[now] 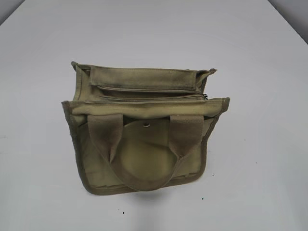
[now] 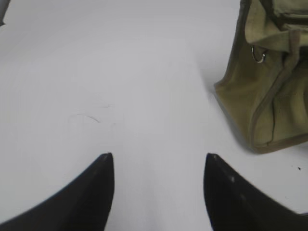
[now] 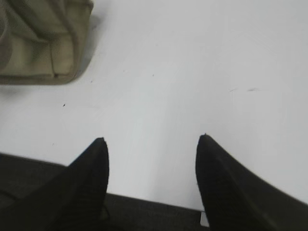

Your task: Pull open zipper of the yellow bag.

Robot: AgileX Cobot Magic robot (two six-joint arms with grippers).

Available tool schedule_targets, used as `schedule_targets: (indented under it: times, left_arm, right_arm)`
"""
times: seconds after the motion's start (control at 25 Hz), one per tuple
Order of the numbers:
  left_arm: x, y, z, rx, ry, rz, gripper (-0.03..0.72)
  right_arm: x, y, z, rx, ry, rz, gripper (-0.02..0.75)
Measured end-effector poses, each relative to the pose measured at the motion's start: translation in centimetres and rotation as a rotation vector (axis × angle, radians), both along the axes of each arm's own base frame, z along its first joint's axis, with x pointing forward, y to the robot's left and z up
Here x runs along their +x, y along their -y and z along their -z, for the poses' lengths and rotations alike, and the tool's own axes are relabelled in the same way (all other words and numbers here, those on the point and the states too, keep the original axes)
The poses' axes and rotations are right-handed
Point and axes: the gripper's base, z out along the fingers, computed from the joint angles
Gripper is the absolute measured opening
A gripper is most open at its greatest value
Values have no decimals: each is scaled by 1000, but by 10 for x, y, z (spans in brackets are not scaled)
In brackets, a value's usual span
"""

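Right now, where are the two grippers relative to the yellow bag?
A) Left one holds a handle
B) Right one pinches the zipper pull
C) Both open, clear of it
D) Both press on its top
C: the left gripper and right gripper stand open over bare table, the yellow bag untouched.

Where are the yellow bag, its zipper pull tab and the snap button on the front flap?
yellow bag (image 1: 192, 156): exterior view, on the front panel's right side.
zipper pull tab (image 1: 205, 96): exterior view, on the small metal piece at the zipper's right end.
snap button (image 1: 146, 125): exterior view, on the round metal stud atop the flap.
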Motion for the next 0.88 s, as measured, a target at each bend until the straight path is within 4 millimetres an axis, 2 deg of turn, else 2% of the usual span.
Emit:
schedule_targets:
  times: [0.12,0.28,0.88]
  left_arm:
    - [-4,0,0,-2,27,-33,456]
    - [-6,0,0,-2,38,-37,441]
    - [-6,0,1,-2,39,-37,439]
  right_arm:
    - [-13,1,-1,3,95,64,450]
    - [-27,1,-1,6,184,68,450]
    - [-27,1,-1,8,184,69,449]
